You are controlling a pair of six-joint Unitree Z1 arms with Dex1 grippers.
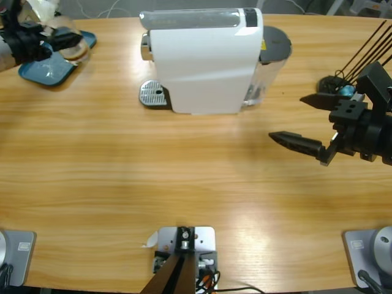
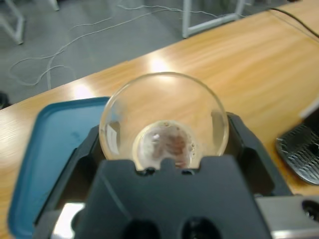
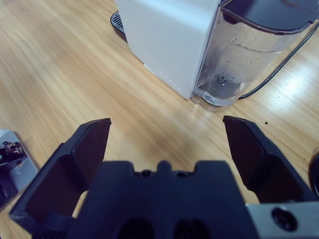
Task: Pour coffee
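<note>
Over one blue tray (image 2: pixel 45 149), one glass (image 2: pixel 164 119) holds coffee (image 2: pixel 167 147).

Wooden table (image 1: pixel 122 171) with white coffee machine (image 1: pixel 202 61), blue tray (image 1: pixel 43 70).

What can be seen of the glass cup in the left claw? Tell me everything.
The glass cup is clear and round, seen from above through its open mouth. A shallow layer of brown coffee with a few bubbles lies at its bottom. The left claw is shut on its sides, holding it beside the blue tray at the table's far left corner.
</note>
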